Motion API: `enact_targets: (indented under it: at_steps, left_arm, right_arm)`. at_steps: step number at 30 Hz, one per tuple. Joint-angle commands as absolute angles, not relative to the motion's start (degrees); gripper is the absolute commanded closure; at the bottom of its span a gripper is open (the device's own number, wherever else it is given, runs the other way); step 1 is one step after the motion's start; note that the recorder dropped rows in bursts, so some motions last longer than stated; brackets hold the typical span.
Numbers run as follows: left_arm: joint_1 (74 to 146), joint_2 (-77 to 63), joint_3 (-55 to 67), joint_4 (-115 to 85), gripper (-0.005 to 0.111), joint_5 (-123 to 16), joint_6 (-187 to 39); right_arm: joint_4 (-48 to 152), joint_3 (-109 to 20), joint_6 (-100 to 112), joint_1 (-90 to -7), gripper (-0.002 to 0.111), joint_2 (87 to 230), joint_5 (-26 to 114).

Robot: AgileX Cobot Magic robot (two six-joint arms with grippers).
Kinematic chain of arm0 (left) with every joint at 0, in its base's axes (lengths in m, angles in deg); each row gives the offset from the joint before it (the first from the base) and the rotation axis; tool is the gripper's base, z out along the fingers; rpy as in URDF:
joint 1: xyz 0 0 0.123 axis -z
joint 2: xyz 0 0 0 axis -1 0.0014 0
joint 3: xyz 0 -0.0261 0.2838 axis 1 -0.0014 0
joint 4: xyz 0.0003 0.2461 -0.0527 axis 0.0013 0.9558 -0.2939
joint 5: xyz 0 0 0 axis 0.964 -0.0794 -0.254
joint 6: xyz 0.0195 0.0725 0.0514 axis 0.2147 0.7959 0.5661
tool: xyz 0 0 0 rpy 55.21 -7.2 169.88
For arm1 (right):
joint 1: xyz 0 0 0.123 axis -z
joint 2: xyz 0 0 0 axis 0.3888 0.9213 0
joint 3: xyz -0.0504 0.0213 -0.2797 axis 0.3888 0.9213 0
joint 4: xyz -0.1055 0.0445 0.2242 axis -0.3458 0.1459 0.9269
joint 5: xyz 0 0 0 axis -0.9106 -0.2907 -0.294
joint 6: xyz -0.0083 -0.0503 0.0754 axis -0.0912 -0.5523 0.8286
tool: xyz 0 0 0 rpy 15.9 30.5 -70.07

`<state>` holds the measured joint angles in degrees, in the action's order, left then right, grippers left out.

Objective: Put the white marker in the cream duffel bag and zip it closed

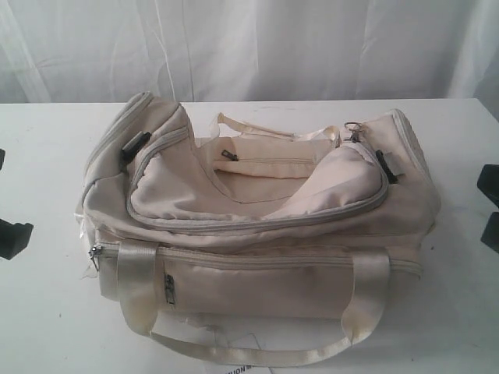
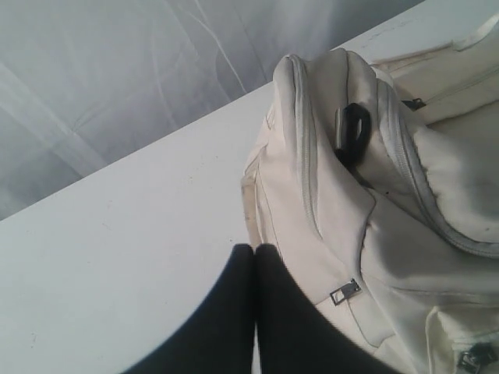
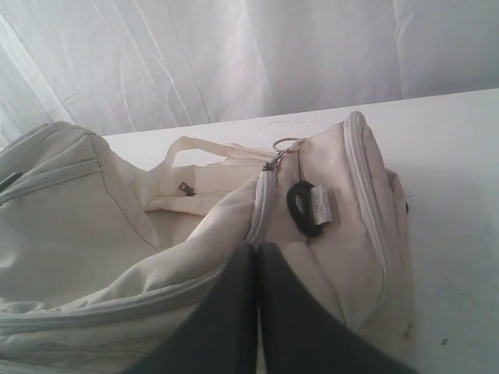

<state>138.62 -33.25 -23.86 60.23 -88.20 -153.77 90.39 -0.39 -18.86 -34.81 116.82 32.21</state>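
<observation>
The left gripper [image 2: 255, 248] is closed, its two dark fingers pressed flat together with nothing between them. It hangs over the white table [image 2: 117, 257]. Just ahead of its fingertips and off to one side is one end of the cream duffel bag [image 2: 327, 202], close but not touching. A black clip [image 2: 355, 134] sits high on that end, farther from the fingers. A small metal zipper pull [image 2: 345, 292] lies on the bag's wall nearest them. The right gripper [image 3: 257, 245] is closed in the same way and holds nothing. The bag's other end lies directly beyond its tips. A second black clip [image 3: 306, 207] is a short way past them, and a metal ring [image 3: 287, 144] is farther on at the top of the zip. In the exterior view only dark parts of each arm show at the side edges, both apart from the bag, which sits between them. The top flap [image 1: 257, 199] is unzipped and sags inward. This leaves the mouth open on the side away from both grippers, and an inner zip pocket [image 1: 265, 165] shows there. The glossy webbing handle [image 1: 249, 352] loops down the front. I cannot tell where the white marker is. A white sliver with dark print [image 1: 243, 368] pokes out just under that handle at the frame edge, well away from either gripper, but it is too cut off to identify.
</observation>
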Motion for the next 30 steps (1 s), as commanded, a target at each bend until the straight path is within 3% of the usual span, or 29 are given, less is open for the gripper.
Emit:
enact_targets:
  at_steps: [1, 15, 30]
  left_arm:
    - [138.55, -33.59, -24.21, 60.21, 0.107, -88.99, -154.12]
    - [138.55, -33.59, -24.21, 60.21, 0.107, -88.99, -154.12]
    - [138.55, -33.59, -24.21, 60.21, 0.107, -88.99, -154.12]
  right_arm:
    - [90.6, -0.18, -18.56, -34.28, 0.108, 116.58, 32.33]
    - [90.12, -0.18, -18.67, -34.28, 0.108, 112.27, 36.95]
    - [59.61, 9.76, 2.45, -34.28, 0.108, 102.72, 39.67]
